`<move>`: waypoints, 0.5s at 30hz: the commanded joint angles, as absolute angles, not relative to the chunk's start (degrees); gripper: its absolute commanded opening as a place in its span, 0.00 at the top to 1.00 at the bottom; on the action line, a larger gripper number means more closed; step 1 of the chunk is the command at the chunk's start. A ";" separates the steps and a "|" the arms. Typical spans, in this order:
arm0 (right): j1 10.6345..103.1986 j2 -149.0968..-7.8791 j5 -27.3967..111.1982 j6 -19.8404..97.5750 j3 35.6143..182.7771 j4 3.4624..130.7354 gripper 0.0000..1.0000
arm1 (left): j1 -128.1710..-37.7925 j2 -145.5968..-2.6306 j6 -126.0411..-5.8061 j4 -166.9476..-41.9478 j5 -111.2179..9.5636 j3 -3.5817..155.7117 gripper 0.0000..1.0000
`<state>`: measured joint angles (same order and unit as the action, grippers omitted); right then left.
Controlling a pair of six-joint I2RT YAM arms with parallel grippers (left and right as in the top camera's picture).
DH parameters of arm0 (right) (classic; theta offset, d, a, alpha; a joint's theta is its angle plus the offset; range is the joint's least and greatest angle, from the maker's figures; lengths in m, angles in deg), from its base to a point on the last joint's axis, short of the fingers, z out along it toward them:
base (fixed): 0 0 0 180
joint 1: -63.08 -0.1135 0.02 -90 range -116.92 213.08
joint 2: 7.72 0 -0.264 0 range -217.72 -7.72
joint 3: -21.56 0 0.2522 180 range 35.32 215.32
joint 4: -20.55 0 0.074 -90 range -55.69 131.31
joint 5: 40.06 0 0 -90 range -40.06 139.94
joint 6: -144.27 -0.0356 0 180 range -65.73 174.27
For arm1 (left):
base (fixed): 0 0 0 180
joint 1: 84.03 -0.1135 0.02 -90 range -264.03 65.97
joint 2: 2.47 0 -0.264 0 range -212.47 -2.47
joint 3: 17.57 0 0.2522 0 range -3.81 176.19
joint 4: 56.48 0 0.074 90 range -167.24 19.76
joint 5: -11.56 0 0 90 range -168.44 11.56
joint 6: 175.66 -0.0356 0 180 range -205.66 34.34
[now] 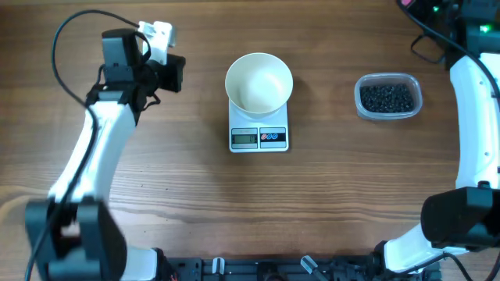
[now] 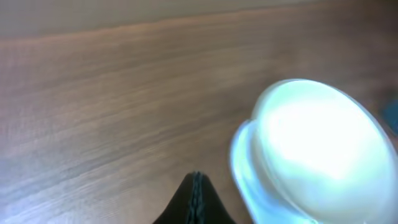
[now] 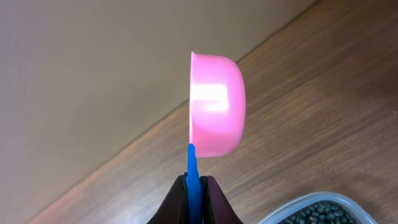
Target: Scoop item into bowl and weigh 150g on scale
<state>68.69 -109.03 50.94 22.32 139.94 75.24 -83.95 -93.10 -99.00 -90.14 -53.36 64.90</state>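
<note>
Right wrist view: nearest the lens, at the bottom centre, the right gripper (image 3: 194,186) has its fingers pinched tight on the thin blue handle (image 3: 192,163) of a pink scoop (image 3: 214,106). The scoop stands on edge above them, its mouth facing the left of the frame; no contents show. It looks like light, stiff plastic. With the handle this narrow, the cup could twist in the grip once loaded, so I judge it needs a slow, level carry. Beyond it, in the lower right corner, sits a clear tub (image 3: 311,208) of small black beans (image 3: 323,214). They are loose, hard and round, likely to roll and spill, and best taken from deep in the pile.

In the left wrist view the left gripper (image 2: 196,196), at the bottom edge, is closed on nothing. Past it, at the right, is the white bowl (image 2: 317,149), blurred.

From overhead, the bowl sits empty on the scale (image 1: 259,138) at the frame's centre, and the tub lies well apart at the right. The bowl looks rigid and smooth, and a knock could shift it. The scale's display is too small to read, and no brand or label is legible anywhere.
</note>
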 commanded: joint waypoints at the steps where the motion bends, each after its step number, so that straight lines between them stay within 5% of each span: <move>1: 68.56 -109.45 49.82 25.45 141.03 74.67 0.96 | -83.80 -84.68 -107.57 -96.77 -48.77 65.64 0.96; 15: 68.62 -109.45 48.34 30.30 141.01 76.01 0.96 | -83.80 -81.51 -109.32 -104.72 -35.37 54.82 0.96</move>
